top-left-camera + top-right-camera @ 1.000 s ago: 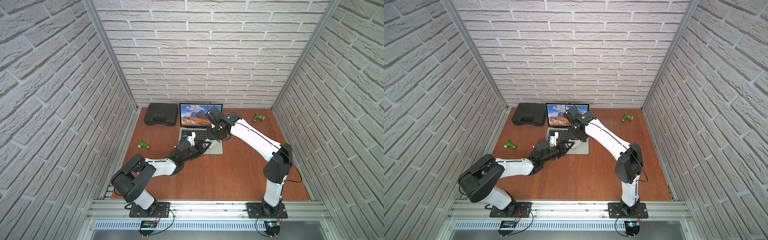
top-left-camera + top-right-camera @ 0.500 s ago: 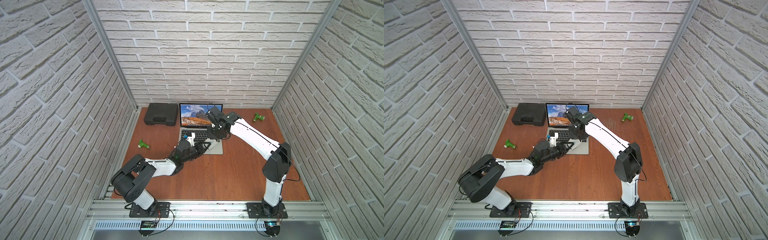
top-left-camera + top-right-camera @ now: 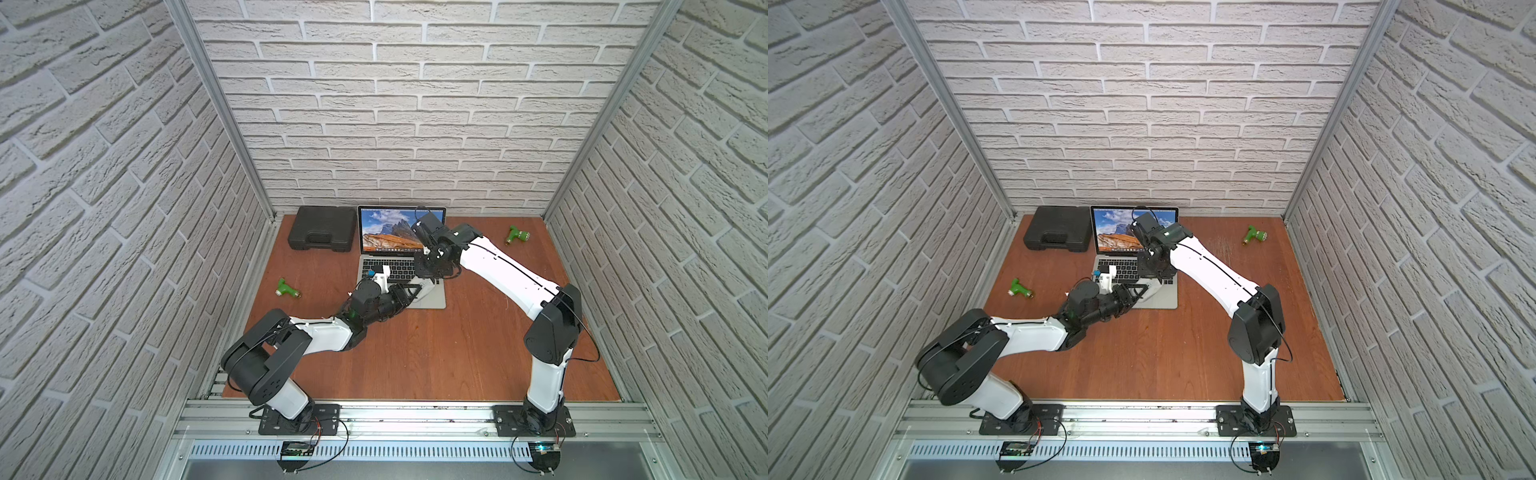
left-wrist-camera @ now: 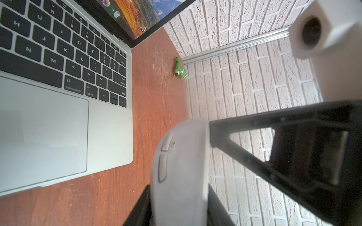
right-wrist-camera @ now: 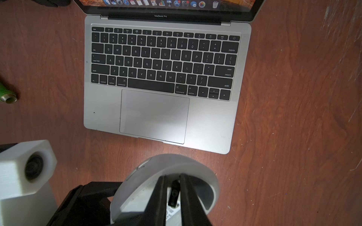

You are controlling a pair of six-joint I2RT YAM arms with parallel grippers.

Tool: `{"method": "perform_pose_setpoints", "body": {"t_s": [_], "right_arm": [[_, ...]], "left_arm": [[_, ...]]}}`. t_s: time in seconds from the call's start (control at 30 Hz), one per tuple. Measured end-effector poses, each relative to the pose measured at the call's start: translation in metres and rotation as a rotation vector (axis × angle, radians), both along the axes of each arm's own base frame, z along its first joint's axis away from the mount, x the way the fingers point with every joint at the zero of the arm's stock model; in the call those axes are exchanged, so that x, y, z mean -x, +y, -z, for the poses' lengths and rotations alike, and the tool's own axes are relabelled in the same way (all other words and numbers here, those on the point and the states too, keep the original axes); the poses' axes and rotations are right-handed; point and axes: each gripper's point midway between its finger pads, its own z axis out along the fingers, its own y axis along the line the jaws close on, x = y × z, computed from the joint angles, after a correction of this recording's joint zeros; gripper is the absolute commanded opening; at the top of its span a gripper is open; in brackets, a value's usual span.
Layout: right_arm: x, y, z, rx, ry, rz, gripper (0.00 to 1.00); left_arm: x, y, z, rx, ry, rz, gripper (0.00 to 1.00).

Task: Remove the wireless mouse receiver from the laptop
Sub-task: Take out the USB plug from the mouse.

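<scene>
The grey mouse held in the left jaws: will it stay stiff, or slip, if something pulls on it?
The grey mouse looks like a hard plastic shell, so it should stay stiff. Its smooth, rounded skin may slip or twist, because the jaws of the left gripper meet it on curved sides.

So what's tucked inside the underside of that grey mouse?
The tiny black wireless mouse receiver, it seems, between the fingers of the right hand. Those fingers cover whatever lies beside it.
</scene>
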Motion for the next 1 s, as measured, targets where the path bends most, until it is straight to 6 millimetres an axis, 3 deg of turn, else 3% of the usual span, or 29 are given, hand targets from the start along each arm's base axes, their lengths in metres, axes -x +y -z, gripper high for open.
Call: {"method": "perform_pose_setpoints", "body": {"t_s": [0.73, 1.0], "right_arm": [[0.002, 0.004, 0.004, -0.022, 0.016, 0.006, 0.03], [0.002, 0.007, 0.012, -0.053, 0.009, 0.020, 0.02]], "left_arm": [[0.001, 0.008, 0.005, -0.025, 0.002, -0.015, 0.00], [0.000, 0.014, 0.011, -0.025, 0.024, -0.042, 0.00]]}}
